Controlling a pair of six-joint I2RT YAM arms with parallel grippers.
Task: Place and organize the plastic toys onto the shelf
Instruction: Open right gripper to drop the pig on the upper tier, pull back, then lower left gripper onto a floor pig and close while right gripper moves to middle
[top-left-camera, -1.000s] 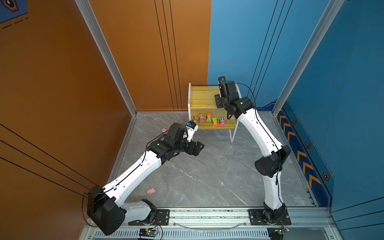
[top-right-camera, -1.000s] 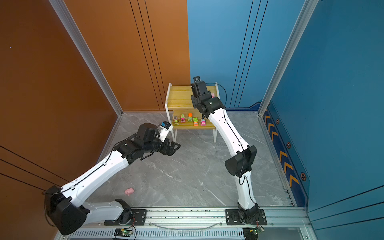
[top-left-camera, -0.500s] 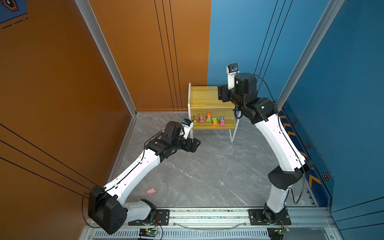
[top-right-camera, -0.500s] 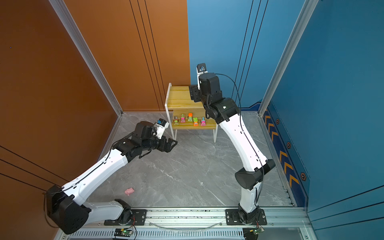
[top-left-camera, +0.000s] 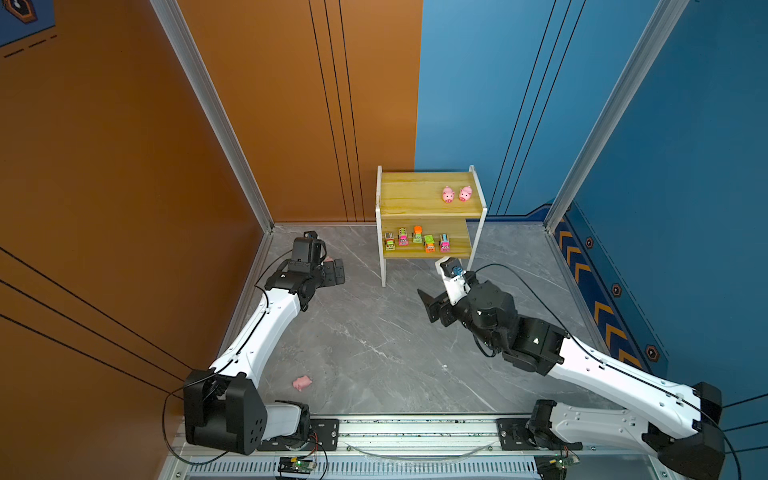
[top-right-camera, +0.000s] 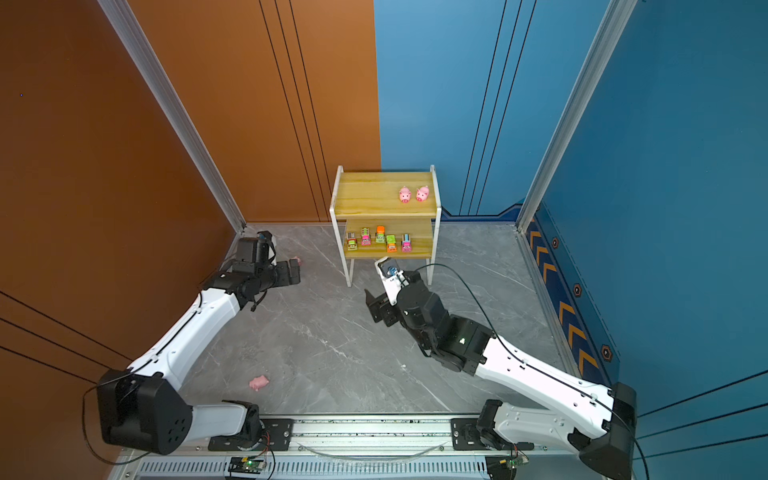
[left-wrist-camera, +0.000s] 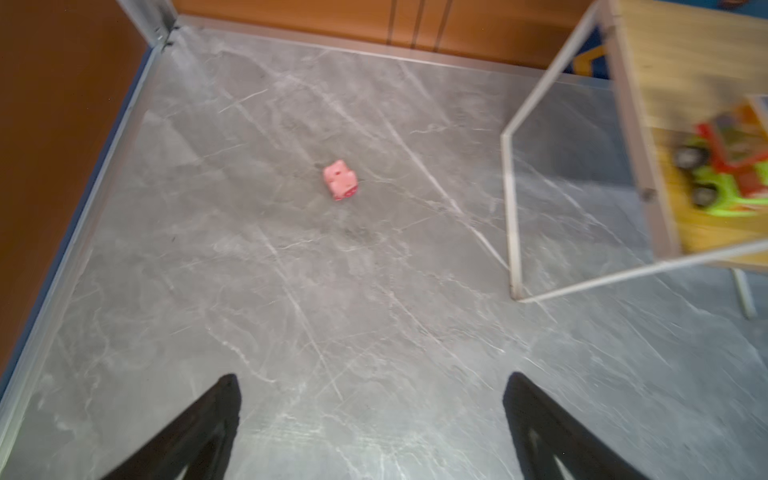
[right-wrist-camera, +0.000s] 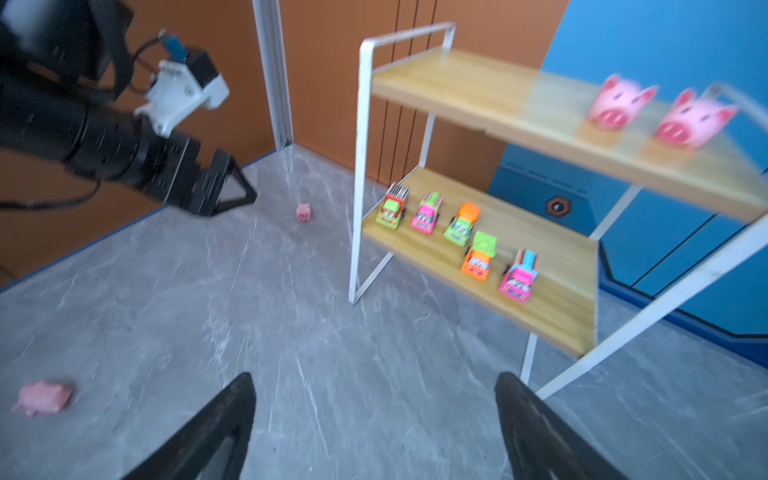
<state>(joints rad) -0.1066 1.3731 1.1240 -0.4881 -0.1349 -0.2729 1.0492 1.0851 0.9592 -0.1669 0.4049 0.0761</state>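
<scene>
Now, two pigs left to shelve.
Your shelf (top-left-camera: 428, 203) holds two pigs (top-left-camera: 456, 194) up top and five trucks (top-left-camera: 417, 241) below; one pig (left-wrist-camera: 339, 180) lies ahead of the left tool (left-wrist-camera: 370, 428), another (top-left-camera: 302, 382) near the arm bases. Both tools, the right (right-wrist-camera: 374, 428) too, are spread and empty. Next, lower the left over its pig and pinch.
</scene>
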